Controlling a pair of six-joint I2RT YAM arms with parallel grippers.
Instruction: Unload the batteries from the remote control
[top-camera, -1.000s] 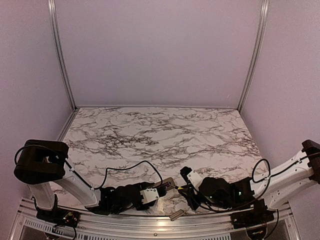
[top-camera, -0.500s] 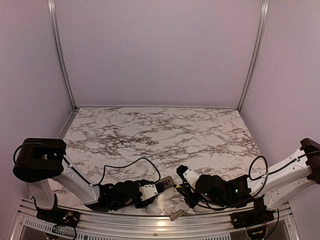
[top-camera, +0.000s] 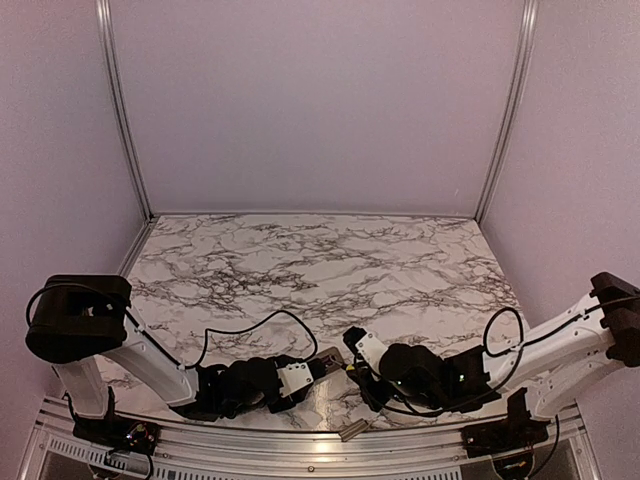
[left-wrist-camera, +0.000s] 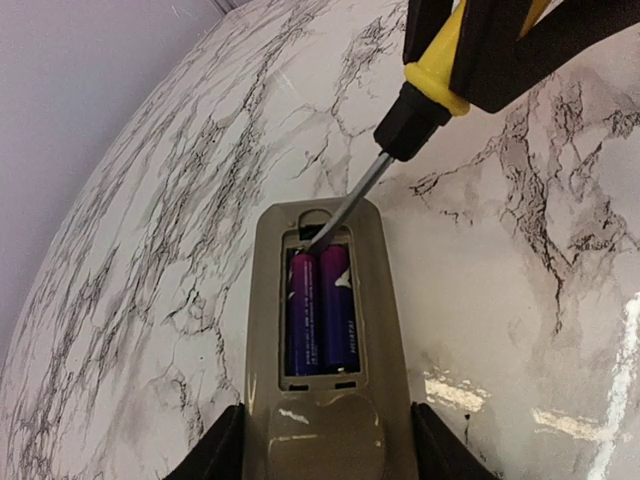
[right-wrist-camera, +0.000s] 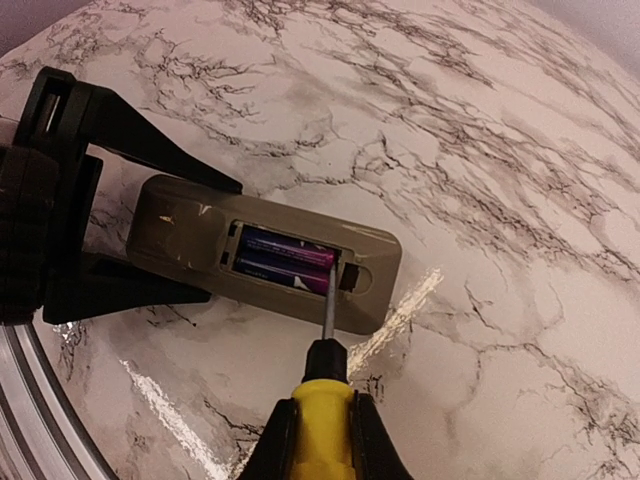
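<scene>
Brought the right gripper (right-wrist-camera: 322, 440) leftward over the last second, clamped on the yellow-handled screwdriver (right-wrist-camera: 322, 405), setting the blade tip at the end of the batteries (left-wrist-camera: 320, 310) farthest from the left gripper (left-wrist-camera: 325, 455); seemingly touching, though hard to confirm from these views. Keeps the remote control (right-wrist-camera: 185, 235) back-up on the worktop (top-camera: 320, 260) near its front edge, pinched at one end by the left gripper. Cover already off, both purple cells seated side by side, none out yet. Puts the tool in place to start prying.
</scene>
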